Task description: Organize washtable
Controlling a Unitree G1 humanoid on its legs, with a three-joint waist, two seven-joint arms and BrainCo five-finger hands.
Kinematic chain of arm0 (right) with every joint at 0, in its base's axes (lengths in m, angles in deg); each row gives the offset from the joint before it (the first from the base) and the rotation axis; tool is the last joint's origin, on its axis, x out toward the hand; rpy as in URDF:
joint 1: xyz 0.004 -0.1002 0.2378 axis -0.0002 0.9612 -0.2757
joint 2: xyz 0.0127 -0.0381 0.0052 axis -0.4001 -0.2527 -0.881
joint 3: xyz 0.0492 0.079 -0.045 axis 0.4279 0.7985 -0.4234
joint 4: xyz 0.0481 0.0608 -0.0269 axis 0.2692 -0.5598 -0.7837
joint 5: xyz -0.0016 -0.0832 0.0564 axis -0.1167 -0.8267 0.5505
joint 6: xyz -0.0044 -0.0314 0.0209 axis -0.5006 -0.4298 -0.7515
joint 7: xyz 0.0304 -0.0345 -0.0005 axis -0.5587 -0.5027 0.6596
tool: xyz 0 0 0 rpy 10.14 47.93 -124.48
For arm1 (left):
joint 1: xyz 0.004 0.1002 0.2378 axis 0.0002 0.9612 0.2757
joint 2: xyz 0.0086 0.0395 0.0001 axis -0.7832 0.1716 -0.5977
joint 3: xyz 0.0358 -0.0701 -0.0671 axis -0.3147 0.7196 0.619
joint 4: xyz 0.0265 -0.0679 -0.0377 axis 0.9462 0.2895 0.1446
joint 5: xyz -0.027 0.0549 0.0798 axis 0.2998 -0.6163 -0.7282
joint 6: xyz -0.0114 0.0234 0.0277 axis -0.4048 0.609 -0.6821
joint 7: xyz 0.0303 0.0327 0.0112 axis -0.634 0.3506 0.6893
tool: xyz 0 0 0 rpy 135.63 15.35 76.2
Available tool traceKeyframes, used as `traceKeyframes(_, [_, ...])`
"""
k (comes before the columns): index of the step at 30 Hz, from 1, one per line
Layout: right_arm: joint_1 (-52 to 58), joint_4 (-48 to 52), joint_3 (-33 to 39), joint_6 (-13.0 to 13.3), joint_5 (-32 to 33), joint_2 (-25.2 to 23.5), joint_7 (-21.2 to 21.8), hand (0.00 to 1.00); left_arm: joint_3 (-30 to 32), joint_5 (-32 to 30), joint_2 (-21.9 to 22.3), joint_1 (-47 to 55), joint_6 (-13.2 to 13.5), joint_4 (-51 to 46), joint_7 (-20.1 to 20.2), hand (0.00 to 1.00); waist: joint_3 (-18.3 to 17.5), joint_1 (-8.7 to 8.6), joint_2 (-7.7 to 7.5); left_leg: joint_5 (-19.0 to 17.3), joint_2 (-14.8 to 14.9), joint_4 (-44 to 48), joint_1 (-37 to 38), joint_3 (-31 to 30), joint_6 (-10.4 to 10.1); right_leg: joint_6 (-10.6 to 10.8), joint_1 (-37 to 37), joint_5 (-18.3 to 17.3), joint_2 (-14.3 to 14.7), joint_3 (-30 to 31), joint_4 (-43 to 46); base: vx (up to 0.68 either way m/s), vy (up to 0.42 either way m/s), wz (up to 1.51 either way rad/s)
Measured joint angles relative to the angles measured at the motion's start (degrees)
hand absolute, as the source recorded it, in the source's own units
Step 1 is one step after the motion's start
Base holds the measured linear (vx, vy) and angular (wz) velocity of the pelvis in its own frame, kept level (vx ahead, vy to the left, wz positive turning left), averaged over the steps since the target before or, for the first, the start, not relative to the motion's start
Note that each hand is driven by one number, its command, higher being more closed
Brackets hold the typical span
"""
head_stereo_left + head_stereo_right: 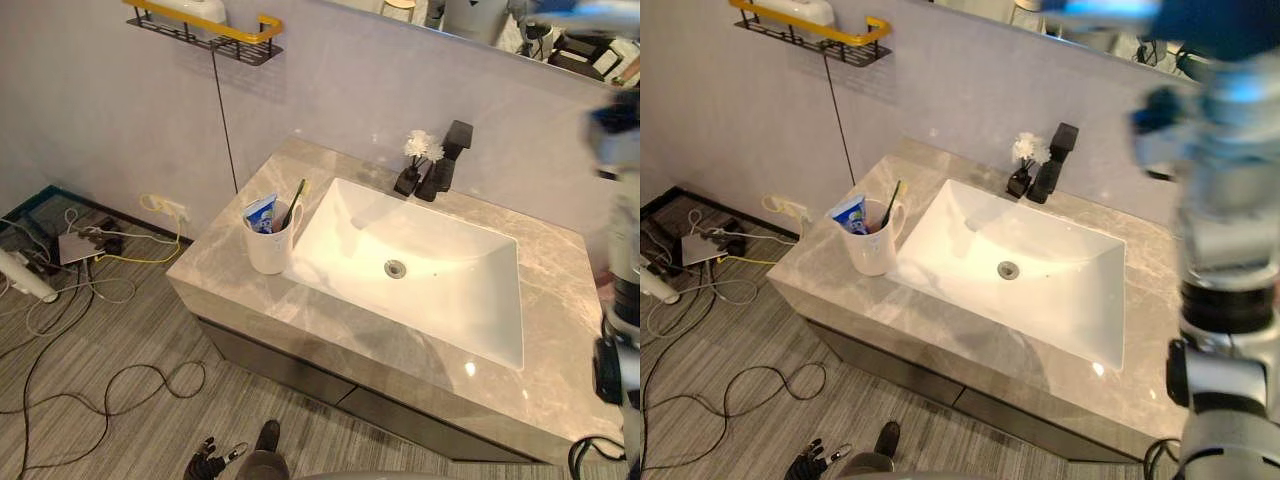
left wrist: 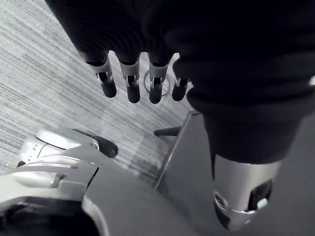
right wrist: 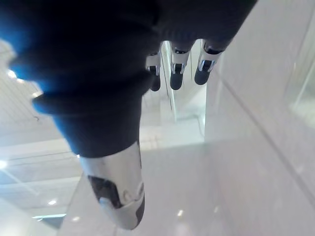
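A white cup (image 1: 270, 245) stands on the grey marble washtable (image 1: 560, 330), left of the white sink (image 1: 420, 270). In the cup are a blue-and-white toothpaste tube (image 1: 260, 213) and a dark toothbrush (image 1: 296, 203). Behind the sink are a black faucet (image 1: 445, 160) and a small vase of white flowers (image 1: 418, 158). My left hand (image 1: 212, 462) hangs low in front of the washtable, over the floor. In the left wrist view its fingers (image 2: 133, 86) are straight and hold nothing. My right hand's fingers (image 3: 176, 78) are also straight and empty, raised before a pale wall.
A black wire shelf with a yellow rail (image 1: 210, 28) hangs on the wall at the upper left, holding a white thing. A mirror (image 1: 560, 30) runs above the washtable. Loose cables and a power strip (image 1: 80, 245) lie on the striped floor at the left.
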Motion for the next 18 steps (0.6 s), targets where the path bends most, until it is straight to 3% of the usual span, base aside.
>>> traceKeyframes(4, [14.12, -0.72, 16.56, -0.05, 0.11, -6.15, -3.70, 0.00, 1.09, -0.55, 0.36, 0.13, -0.05, 0.32, 0.82, 0.00, -1.14, -2.47, 0.63, -0.06, 0.26, -0.02, 0.03, 0.80, 0.00, -0.03, -0.26, 0.25, 0.11, 0.81, -0.58, -0.02, -0.005, -0.12])
traceKeyframes(8, [29.15, -3.66, 28.11, -0.67, 1.60, -18.00, -7.12, 0.00, 3.12, -1.26, 1.21, 0.20, -0.18, 1.08, 0.96, 0.00, -2.56, -4.47, 1.20, -0.42, 0.24, -0.03, -0.29, 2.13, 0.05, 0.33, -1.21, 0.01, 0.11, 1.82, -0.62, 0.00, 0.003, -0.17])
traceKeyframes(10, [34.03, -5.23, 28.54, -1.33, 2.65, -23.38, -8.26, 0.00, 4.26, -1.64, 1.71, 0.25, -0.25, 1.06, 1.02, 0.00, -3.07, -5.44, 1.49, -0.54, 0.25, -0.03, -0.29, 2.45, 0.06, 0.34, -1.40, 0.00, 0.09, 2.08, -0.63, 0.02, -0.003, -0.10])
traceKeyframes(11, [38.81, -5.42, 28.02, -3.07, 2.73, -27.99, -8.48, 0.00, 5.72, -1.66, 2.53, 0.20, -0.32, 0.91, 1.15, 0.00, -3.92, -5.65, 1.61, -0.73, 0.36, -0.02, -0.60, 3.14, 0.07, 0.33, -2.03, -0.02, 0.07, 2.55, -0.63, 0.03, -0.001, -0.20])
traceKeyframes(15, [47.67, -5.24, 22.98, -7.21, 2.60, -40.19, -9.12, 0.00, 9.20, -1.56, 5.25, 0.14, -0.36, -1.80, 1.18, 0.00, -4.69, -5.55, 2.47, -1.30, 0.84, 0.01, -0.15, 5.67, 0.06, 0.47, -2.82, 0.19, -0.17, 2.55, -0.36, 0.03, -0.010, -0.28])
traceKeyframes(18, [51.87, -6.64, 17.31, -9.26, 2.53, -46.16, -9.73, 0.00, 9.43, -0.97, 7.87, -0.48, -0.36, -2.67, 1.52, 0.00, -4.79, -5.47, 3.04, -2.06, 1.44, 0.02, 1.27, 7.99, 0.17, 0.53, -2.83, 0.27, -0.79, 3.15, 0.64, 0.03, 0.001, -0.36])
